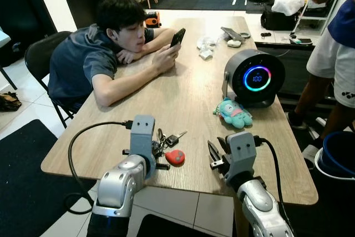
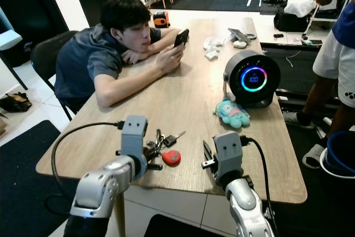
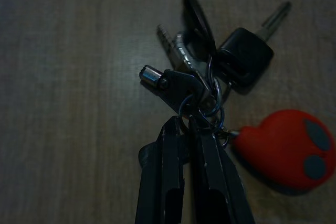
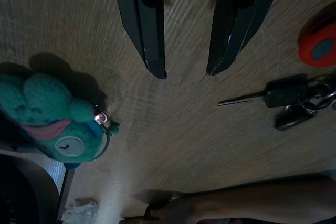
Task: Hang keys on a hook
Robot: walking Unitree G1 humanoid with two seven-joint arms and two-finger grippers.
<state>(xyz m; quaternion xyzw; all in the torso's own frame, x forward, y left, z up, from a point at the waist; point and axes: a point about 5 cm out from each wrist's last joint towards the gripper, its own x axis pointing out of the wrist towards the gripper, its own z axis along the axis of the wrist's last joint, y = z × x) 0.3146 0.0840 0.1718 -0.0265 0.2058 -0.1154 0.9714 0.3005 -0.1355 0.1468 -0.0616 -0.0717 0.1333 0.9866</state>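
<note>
A bunch of keys [image 1: 168, 139] with a black-headed car key [image 3: 245, 57] and a red heart-shaped fob [image 1: 175, 157] lies on the wooden table [image 1: 183, 95] near its front edge. My left gripper [image 3: 185, 124] is down on the bunch, its fingers shut on the key ring beside the fob [image 3: 286, 148]. In the eye views the wrist camera block hides most of that grip. My right gripper [image 4: 186, 72] hovers open just over the bare wood, right of the keys and in front of a teal plush toy [image 1: 234, 112].
A person [image 1: 105, 54] leans on the table's left side holding a phone [image 1: 177, 37]. A round grey device with a lit ring [image 1: 254, 77] stands at the right. Another person [image 1: 333, 54] stands beyond the right edge, near a blue bucket [image 1: 339, 154].
</note>
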